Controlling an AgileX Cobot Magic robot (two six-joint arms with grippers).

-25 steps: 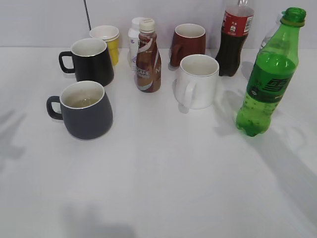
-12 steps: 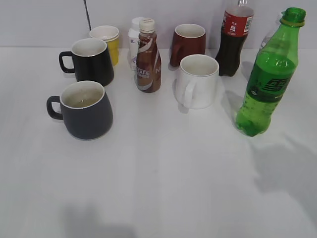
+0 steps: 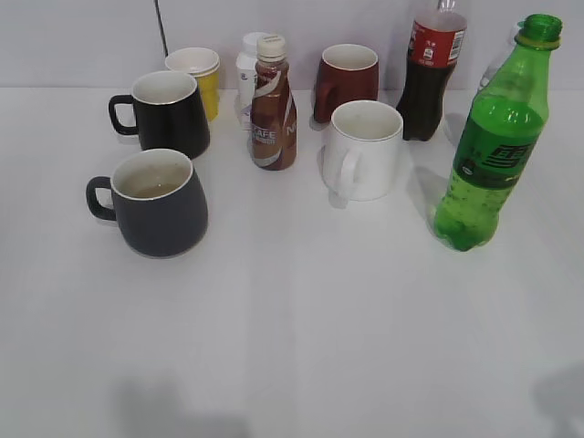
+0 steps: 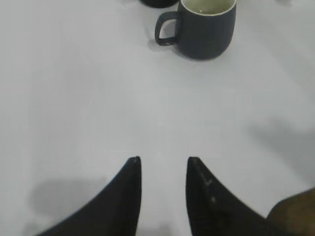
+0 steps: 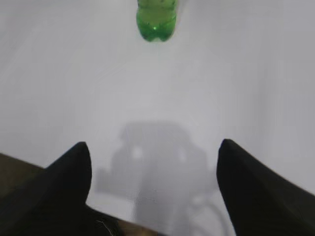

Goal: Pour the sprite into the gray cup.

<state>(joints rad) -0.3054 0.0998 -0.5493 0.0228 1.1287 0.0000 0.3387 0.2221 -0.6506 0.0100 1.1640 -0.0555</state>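
The sprite (image 3: pixel 494 141), a tall green bottle with a green cap, stands upright at the right of the table; its base shows at the top of the right wrist view (image 5: pixel 156 19). The gray cup (image 3: pixel 158 203) stands at the left with its handle to the left and pale liquid inside; it also shows at the top of the left wrist view (image 4: pixel 204 27). My left gripper (image 4: pixel 163 160) is open and empty over bare table, well short of the cup. My right gripper (image 5: pixel 154 143) is wide open and empty, well back from the bottle. Neither gripper shows in the exterior view.
A black mug (image 3: pixel 167 113), a yellow cup (image 3: pixel 199 78), a brown coffee-drink bottle (image 3: pixel 273 105), a white bottle (image 3: pixel 246 73), a maroon mug (image 3: pixel 347 80), a white mug (image 3: pixel 362 149) and a cola bottle (image 3: pixel 432 68) stand across the back.
The arm shadows on the right of the table have drawn back toward the lower right corner. The bottle and cups have not moved.
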